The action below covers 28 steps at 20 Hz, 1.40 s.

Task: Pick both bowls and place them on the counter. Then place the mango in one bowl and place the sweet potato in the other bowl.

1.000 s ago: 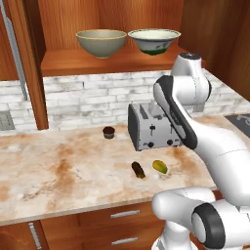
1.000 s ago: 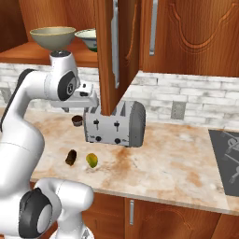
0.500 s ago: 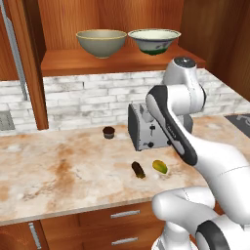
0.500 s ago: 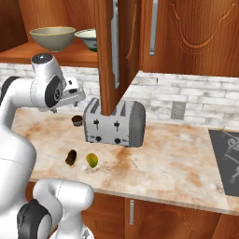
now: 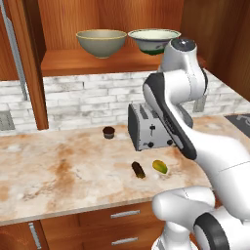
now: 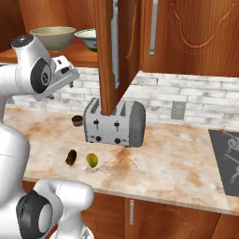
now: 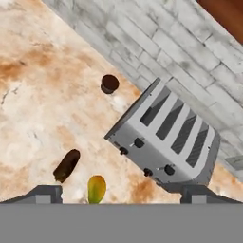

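**Fingers wide apart over counter, bowls on shelf, nothing held**

Gripper [image 7: 121, 193] was spread wide, nothing between the tips. In the hand view, one dark fingertip [image 7: 45, 193] sat at lower left and the other at lower right, well apart.

The mango [image 7: 96, 188] lay on the counter [image 7: 33, 95] between the two fingertips, nearer the left one, not touching either. The sweet potato [image 7: 66, 165] lay just beyond the left fingertip, close beside the mango but apart from it. A silver toaster [image 7: 163, 142] stood past the right fingertip, its slots facing the camera. A dark brown cupcake-like thing [image 7: 109, 83] sat farther out from the fingers, beyond the toaster's left corner, near the brick backsplash [image 7: 156, 47].

Left base view: the grey-olive bowl [image 5: 101, 42] and the white green-patterned bowl [image 5: 153, 40] stood upright side by side on the wooden shelf [image 5: 88, 63], above the counter and well apart from the fingers. Neither bowl was on the counter. Mango and sweet potato were both outside the bowls, on the marble in front of the toaster.
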Available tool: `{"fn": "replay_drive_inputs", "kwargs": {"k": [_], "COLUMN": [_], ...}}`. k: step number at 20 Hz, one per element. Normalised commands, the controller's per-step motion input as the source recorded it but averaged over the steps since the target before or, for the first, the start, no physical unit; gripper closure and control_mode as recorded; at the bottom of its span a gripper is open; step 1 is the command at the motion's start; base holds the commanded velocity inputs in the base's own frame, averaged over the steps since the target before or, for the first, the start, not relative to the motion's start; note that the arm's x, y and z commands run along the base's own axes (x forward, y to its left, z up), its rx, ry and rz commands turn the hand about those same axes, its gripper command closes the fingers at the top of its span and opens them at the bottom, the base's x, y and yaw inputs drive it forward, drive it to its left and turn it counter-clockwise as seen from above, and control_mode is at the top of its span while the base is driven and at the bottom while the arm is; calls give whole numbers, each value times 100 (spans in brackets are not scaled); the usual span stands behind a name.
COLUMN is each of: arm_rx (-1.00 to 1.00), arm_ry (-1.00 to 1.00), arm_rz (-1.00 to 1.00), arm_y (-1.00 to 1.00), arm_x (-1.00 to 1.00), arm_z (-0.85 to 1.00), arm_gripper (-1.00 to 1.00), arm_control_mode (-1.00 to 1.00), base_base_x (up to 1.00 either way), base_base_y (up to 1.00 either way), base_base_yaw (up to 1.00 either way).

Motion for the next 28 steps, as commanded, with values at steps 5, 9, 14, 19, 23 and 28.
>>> {"fn": "replay_drive_inputs", "kwargs": {"k": [5, 9, 14, 19, 23, 28], "arm_rx": [-18, -19, -14, -10, -9, -1], "arm_ry": [-11, -32, -30, -6, 0, 1], "arm_rz": [12, 10, 13, 7, 1, -1], "arm_y": [1, 0, 0, 0, 0, -2], "arm_x": [5, 6, 15, 32, 41, 18], "arm_z": [68, 12, 17, 58, 52, 0], "arm_gripper": [-100, -100, -100, -100, -100, -100], "arm_control_mode": [-100, -100, -100, -100, -100, -100], "base_base_x": [0, 0, 0, 0, 0, 0], "base_base_y": [0, 0, 0, 0, 0, 0], "base_base_yaw": [0, 0, 0, 0, 0, 0]}}
